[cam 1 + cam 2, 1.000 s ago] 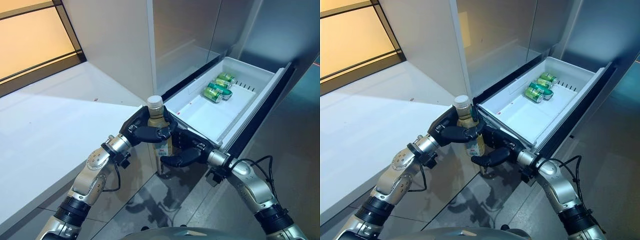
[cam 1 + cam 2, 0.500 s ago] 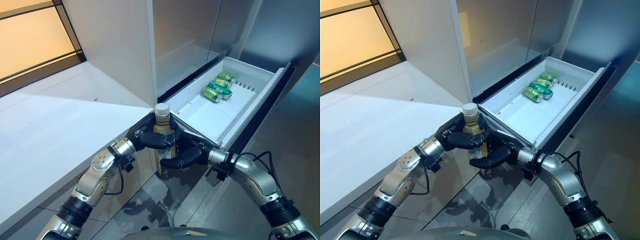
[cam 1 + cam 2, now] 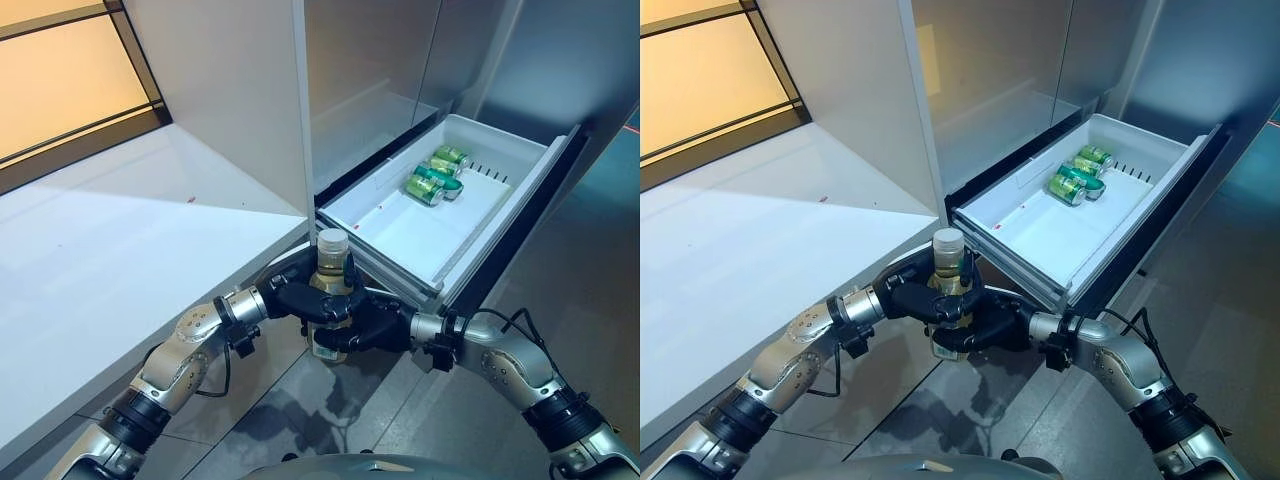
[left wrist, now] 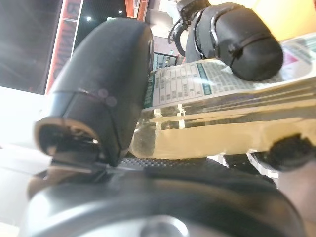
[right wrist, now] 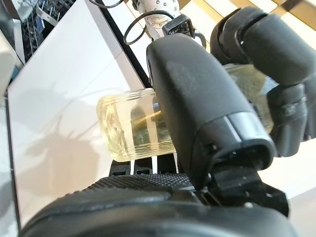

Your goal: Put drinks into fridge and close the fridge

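A clear bottle [image 3: 331, 270] of yellowish drink with a white cap stands upright in the air between both my hands. My left hand [image 3: 292, 298] is curled round its upper body; my right hand [image 3: 374, 327] is closing round its lower part. It is just in front of the near corner of the open white fridge drawer [image 3: 398, 238]. Green cans [image 3: 433, 180] lie at the drawer's far end. In the left wrist view my thumb [image 4: 106, 89] presses on the bottle [image 4: 222, 133]. In the right wrist view my thumb [image 5: 197, 98] lies over the bottle [image 5: 131, 129].
A white counter [image 3: 100, 250] runs along the left. The fridge's grey body [image 3: 380, 60] rises behind the drawer. Grey floor tiles [image 3: 570, 260] lie below and to the right of the drawer's dark front panel [image 3: 520, 220].
The bottle and my left hand have come down and a little to the right. My right hand is closing round the bottle's lower part.
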